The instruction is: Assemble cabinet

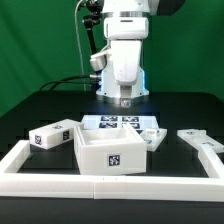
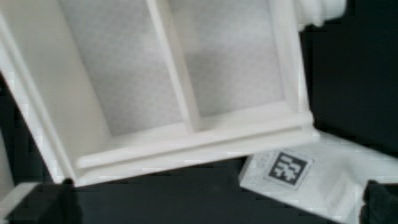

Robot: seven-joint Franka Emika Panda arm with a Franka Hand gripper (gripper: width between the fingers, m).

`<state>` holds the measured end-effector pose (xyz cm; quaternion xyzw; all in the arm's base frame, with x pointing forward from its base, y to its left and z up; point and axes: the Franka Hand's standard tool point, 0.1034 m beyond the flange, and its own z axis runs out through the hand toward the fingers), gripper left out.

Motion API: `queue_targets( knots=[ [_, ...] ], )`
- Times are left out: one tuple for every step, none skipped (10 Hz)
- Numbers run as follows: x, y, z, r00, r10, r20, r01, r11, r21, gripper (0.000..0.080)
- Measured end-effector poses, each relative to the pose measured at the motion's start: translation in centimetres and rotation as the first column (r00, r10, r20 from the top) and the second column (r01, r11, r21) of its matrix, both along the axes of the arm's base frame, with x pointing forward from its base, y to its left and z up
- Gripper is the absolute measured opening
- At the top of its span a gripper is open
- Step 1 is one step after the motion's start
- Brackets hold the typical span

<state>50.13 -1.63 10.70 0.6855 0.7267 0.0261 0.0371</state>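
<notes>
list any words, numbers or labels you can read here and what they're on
No readable words, brands or numbers anywhere.
Front of the large white plastic cabinet box: square black-and-white tag, pattern only.
The flat white marker board: same tags, no text.
The small white block: tag blurred, no letters.

no legible text, only coded square tags [image 1: 113, 158] on the cabinet [image 1: 92, 148]

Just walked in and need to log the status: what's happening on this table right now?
The Panda arm's gripper hangs in the air behind the open white cabinet box, holding nothing. Loose white parts lie beside the box: one block on the exterior view's left, another piece on its right. The wrist view looks down into the box's divided interior.
</notes>
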Motion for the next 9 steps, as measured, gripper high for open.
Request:
queue_targets(
  knots=[
    [-0.2, -0.1, -0.4, 1.000, -0.004, -0.005, 0.004, 1.000, -0.009, 0.0797],
    [-0.1, -0.1, -0.4, 1.000, -0.005, -0.004, 0.005, 1.000, -0.009, 0.0797],
    [-0.2, -0.1, -0.4, 1.000, -0.005, -0.005, 0.005, 1.000, -0.009, 0.0797],
    [-0.2, -0.1, -0.4, 1.000, -0.005, -0.006, 0.005, 1.000, -0.009, 0.0797],
    [-0.3, -0.4, -0.7, 0.999, 0.051, -0.005, -0.051, 0.999, -0.013, 0.0797],
    [-0.7, -1.1, -1.5, 0.993, 0.115, -0.008, -0.115, 0.993, -0.016, 0.0797],
    [-1.1, -1.4, -2.1, 0.992, 0.128, -0.014, -0.128, 0.992, -0.014, 0.0797],
    [-1.3, -1.4, -2.4, 0.990, 0.140, -0.017, -0.141, 0.990, -0.014, 0.0797],
    [-1.7, -1.6, -2.9, 0.987, 0.159, -0.020, -0.159, 0.987, -0.013, 0.0797]
  ],
)
